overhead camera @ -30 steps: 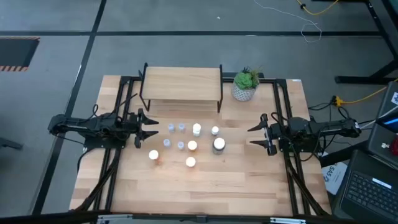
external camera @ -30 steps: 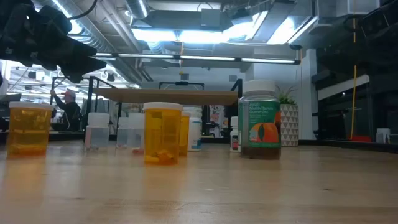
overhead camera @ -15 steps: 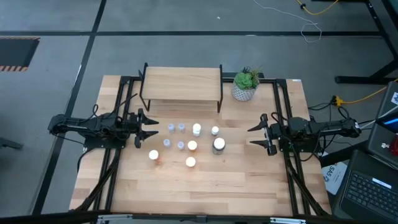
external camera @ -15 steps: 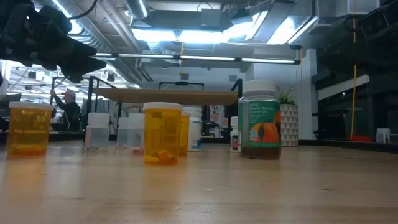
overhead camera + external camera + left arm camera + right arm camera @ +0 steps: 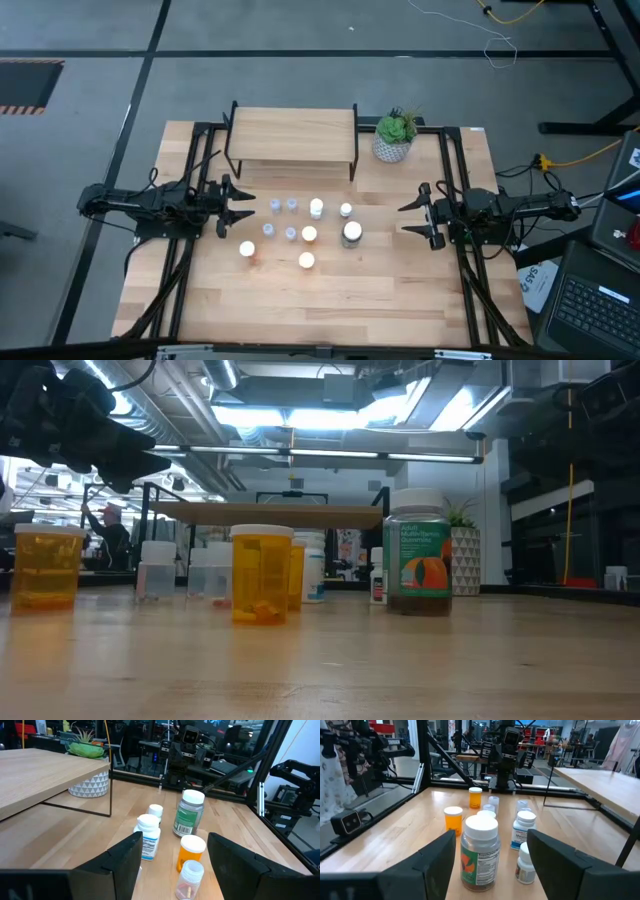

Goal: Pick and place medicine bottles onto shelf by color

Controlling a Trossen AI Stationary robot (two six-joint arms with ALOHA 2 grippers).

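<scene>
The medicine bottles (image 5: 300,232) stood clustered just in front of the shelf (image 5: 292,133). The left gripper (image 5: 236,205) and right gripper (image 5: 418,216) flanked the cluster, fingers spread, holding nothing. The bottles were probably light, rigid and smooth; grasping across the body below the cap looked advisable.

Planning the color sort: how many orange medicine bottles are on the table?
3. One orange bottle stands just left of the large dark bottle, one nearer the front edge, one farthest left. None looks hidden.
</scene>
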